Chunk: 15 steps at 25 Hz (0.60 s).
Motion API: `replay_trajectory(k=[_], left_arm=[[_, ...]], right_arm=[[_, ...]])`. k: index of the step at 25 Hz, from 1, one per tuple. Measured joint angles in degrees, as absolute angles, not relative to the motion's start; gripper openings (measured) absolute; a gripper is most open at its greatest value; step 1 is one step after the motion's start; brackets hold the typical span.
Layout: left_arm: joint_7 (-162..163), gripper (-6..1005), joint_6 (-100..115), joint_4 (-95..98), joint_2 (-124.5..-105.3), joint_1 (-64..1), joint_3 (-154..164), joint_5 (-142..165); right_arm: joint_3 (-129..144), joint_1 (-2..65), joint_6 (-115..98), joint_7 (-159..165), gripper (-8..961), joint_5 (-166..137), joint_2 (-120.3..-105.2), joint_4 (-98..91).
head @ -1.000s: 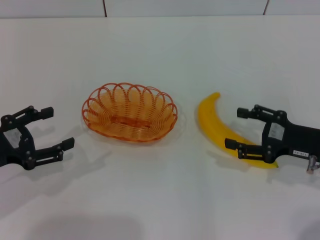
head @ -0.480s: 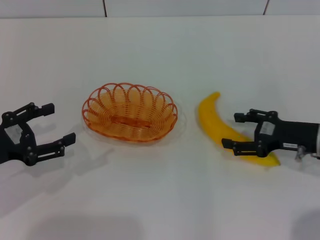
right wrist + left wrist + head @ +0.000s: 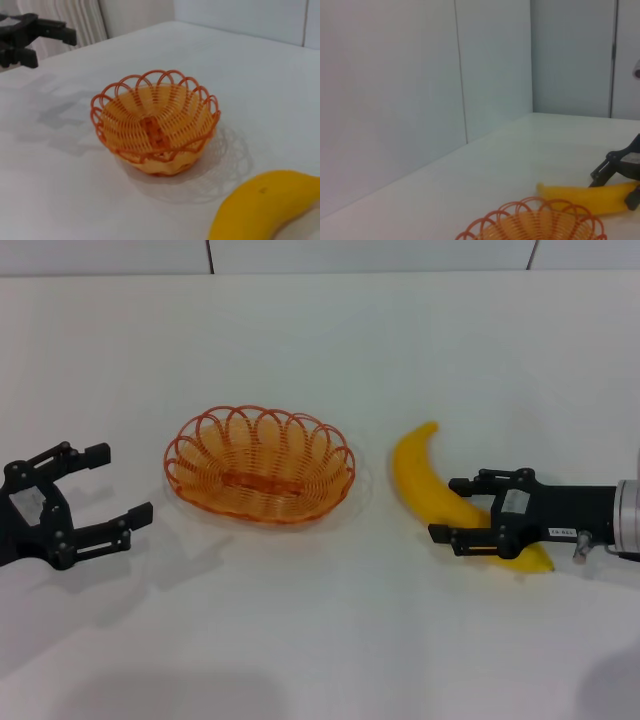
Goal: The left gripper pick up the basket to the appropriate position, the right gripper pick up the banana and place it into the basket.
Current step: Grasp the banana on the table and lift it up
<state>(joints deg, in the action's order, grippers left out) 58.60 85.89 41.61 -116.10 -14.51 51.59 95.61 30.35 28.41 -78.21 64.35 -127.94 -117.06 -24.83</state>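
Note:
The orange wire basket (image 3: 259,464) sits on the white table, left of centre; it also shows in the left wrist view (image 3: 535,225) and the right wrist view (image 3: 156,120). The yellow banana (image 3: 432,486) lies to its right, also seen in the left wrist view (image 3: 585,197) and the right wrist view (image 3: 265,205). My right gripper (image 3: 451,508) is open with its fingers on either side of the banana's lower half. My left gripper (image 3: 117,485) is open and empty, left of the basket and apart from it; it shows far off in the right wrist view (image 3: 47,42).
The white table (image 3: 320,640) spreads around everything. A white panelled wall (image 3: 300,255) runs along the far edge.
My right gripper has slid left along the banana and turned more level, its fingers now straddling the fruit. The left gripper has barely shifted. The basket has not moved.

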Motion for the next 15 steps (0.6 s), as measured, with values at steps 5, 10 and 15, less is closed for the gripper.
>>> replay_trajectory(k=[5, 10, 15], left_arm=[[58.63, 891, 87.17, 41.53, -116.08, -14.52, 51.59, 95.50], [58.65, 890, 87.19, 41.41, -116.06, -14.62, 51.59, 95.47], [58.76, 890, 87.21, 41.39, -116.04, -14.39, 51.59, 95.45]], right_arm=[[30.87, 28.79, -77.96, 65.92, 704, -128.31, -116.91, -24.99], [30.75, 28.85, -77.64, 66.32, 572, -128.36, -116.89, -25.12], [30.33, 28.83, -79.55, 66.25, 498, -125.44, -116.77, -26.10]])
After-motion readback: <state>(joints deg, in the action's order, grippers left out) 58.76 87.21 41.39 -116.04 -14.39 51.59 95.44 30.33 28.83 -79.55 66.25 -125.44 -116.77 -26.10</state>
